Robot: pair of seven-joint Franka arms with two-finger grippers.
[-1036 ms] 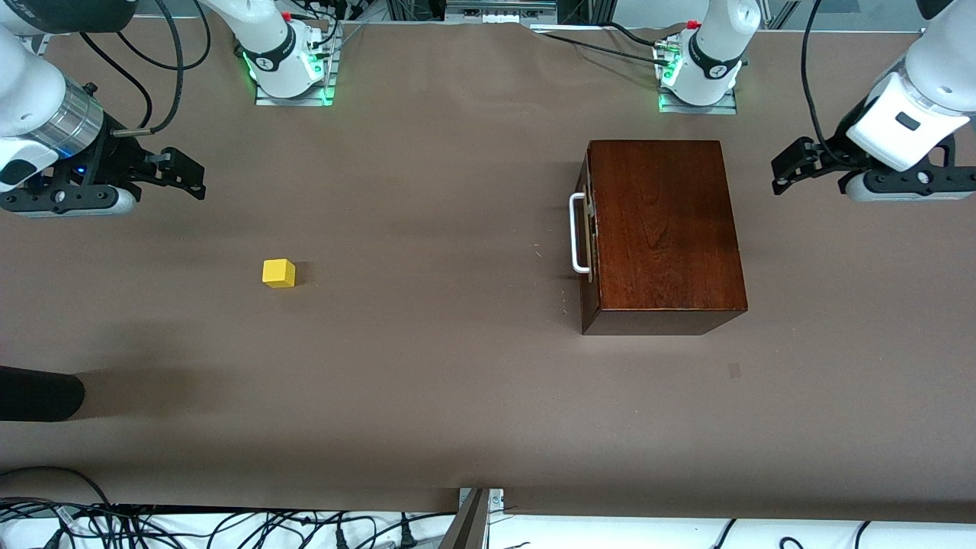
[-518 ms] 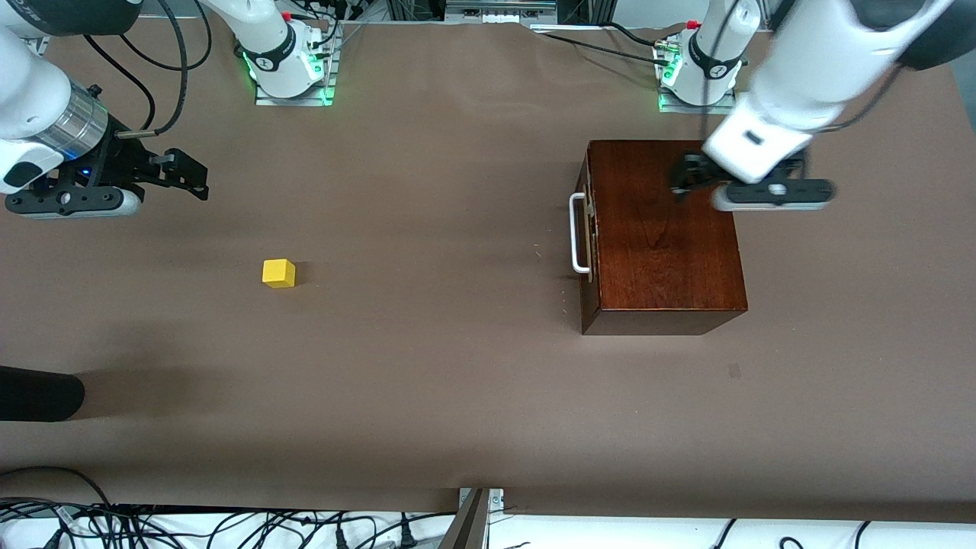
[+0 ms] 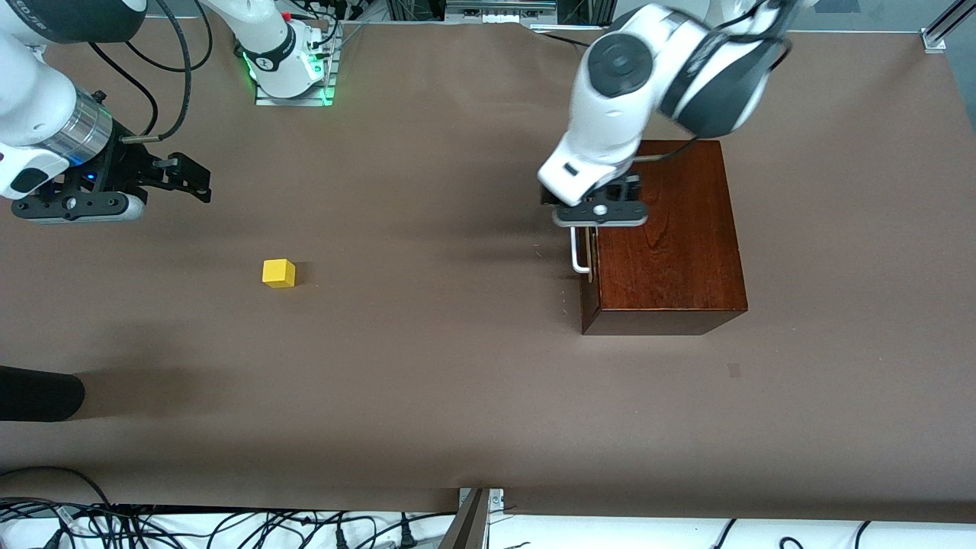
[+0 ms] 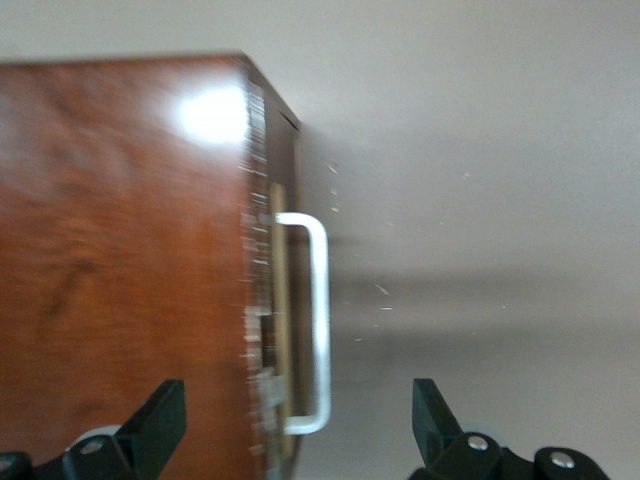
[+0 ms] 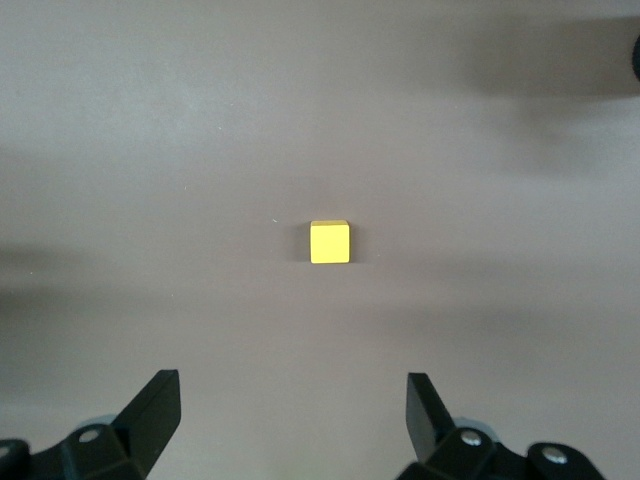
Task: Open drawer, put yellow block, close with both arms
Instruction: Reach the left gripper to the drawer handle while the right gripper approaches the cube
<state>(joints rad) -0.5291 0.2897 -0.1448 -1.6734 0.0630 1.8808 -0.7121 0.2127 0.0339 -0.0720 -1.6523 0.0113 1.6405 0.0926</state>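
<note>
brown paper covers the surface (image 3: 457,366), and on it we see the dark wooden box (image 3: 671,252) toward the left arm's end, its drawer (image 3: 585,252) shut flush with the white handle (image 3: 579,252) facing the middle of the surface. the left end effector (image 3: 598,210) hangs over the handle edge of the box, fingers (image 4: 160,420) spread wide and holding nothing; in the left wrist view the handle (image 4: 312,320) lies between them. we find the yellow block (image 3: 278,272) well apart from the box, toward the right arm's end, resting alone. the right end effector (image 3: 164,175) waits in the air over bare surface near its own end, fingers (image 5: 155,410) wide and empty, with the block (image 5: 330,242) in its wrist view.
</note>
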